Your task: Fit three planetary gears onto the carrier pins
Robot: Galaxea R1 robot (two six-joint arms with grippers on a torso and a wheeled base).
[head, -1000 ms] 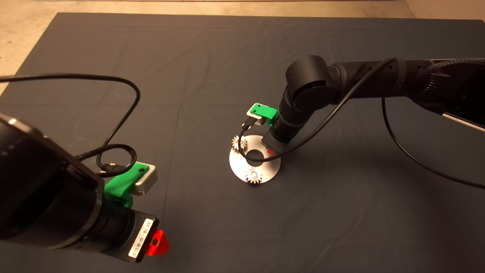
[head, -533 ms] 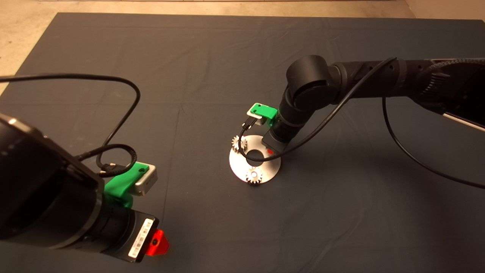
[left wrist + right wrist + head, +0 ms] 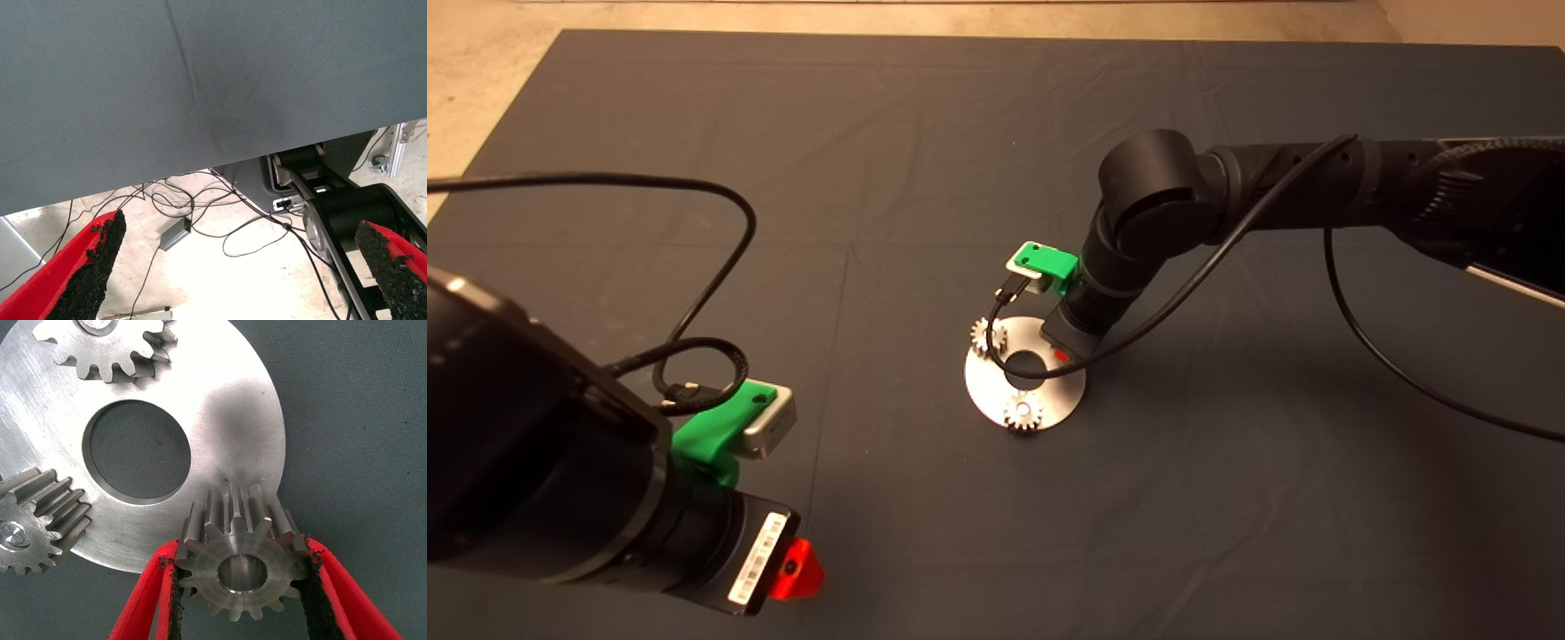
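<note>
Gripping the third gear (image 3: 241,568) teeth-on, the right tool (image 3: 241,600) holds it over the carrier plate (image 3: 233,420) rim, bore upright; the left tool (image 3: 240,267), released, waits by the table's near-left corner.

1. Plate (image 3: 985,393) lies on mat (image 3: 925,142), near its middle.
2. One gear (image 3: 1024,412) sits on plate's near rim; a second gear (image 3: 987,336) sits on its far-left rim.
3. Third gear (image 3: 241,568) is between right gripper (image 3: 243,587) fingers, over plate's right rim.
4. Right arm (image 3: 1227,191) reaches in from right, down to plate's right side.
5. Left gripper (image 3: 799,569) hangs over mat's near-left part, well apart from plate.
</note>
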